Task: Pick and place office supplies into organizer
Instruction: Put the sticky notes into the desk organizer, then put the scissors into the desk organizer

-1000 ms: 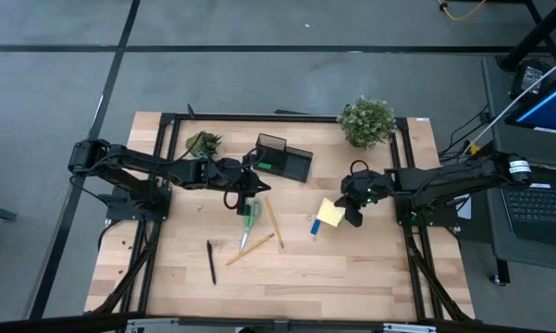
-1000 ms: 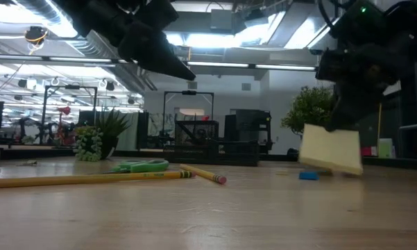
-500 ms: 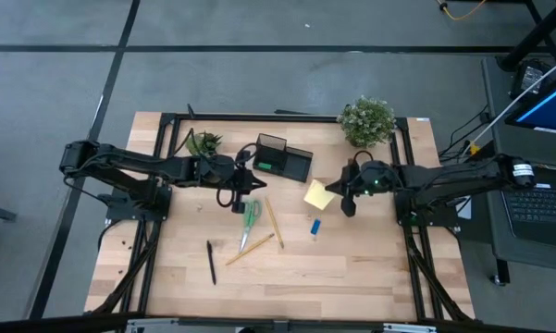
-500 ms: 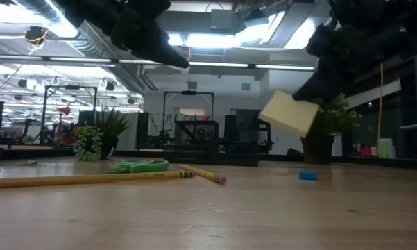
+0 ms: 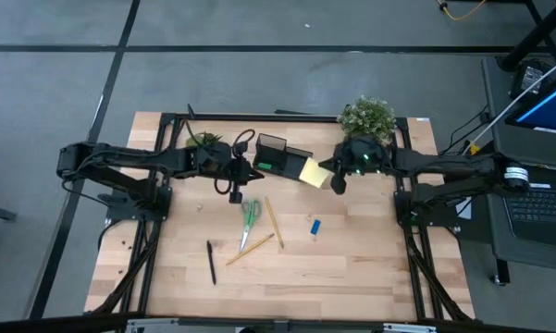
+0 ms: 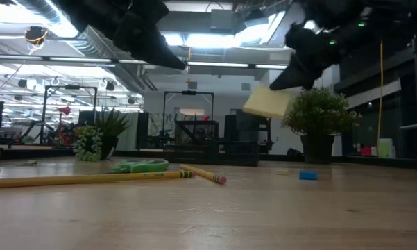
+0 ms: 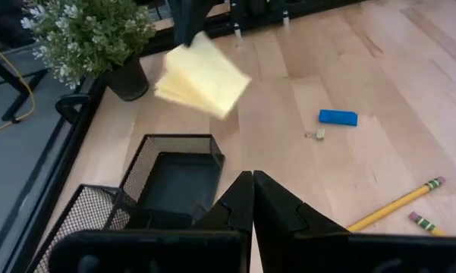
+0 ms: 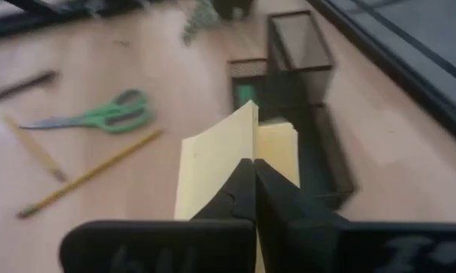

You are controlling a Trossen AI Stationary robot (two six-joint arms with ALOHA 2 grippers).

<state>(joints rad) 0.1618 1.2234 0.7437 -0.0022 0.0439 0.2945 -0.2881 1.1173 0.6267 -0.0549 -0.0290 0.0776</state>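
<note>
Now the right end effector (image 5: pixel 334 178) pinches the pad (image 5: pixel 313 172) in the air, right by the organizer's (image 5: pixel 284 158) low tray. Best go slow, get over the tray, then let go. The left end effector (image 5: pixel 255 174) waits shut nearby.

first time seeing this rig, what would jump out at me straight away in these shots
The yellow sticky-note pad stands out: the right claw holds it in the air by the low end of the black mesh organizer at the table's back edge. The left claw, shut and empty, hovers by the organizer's other side. Below it on the wood lie green scissors, two pencils, a black pen and a small blue piece.
</note>
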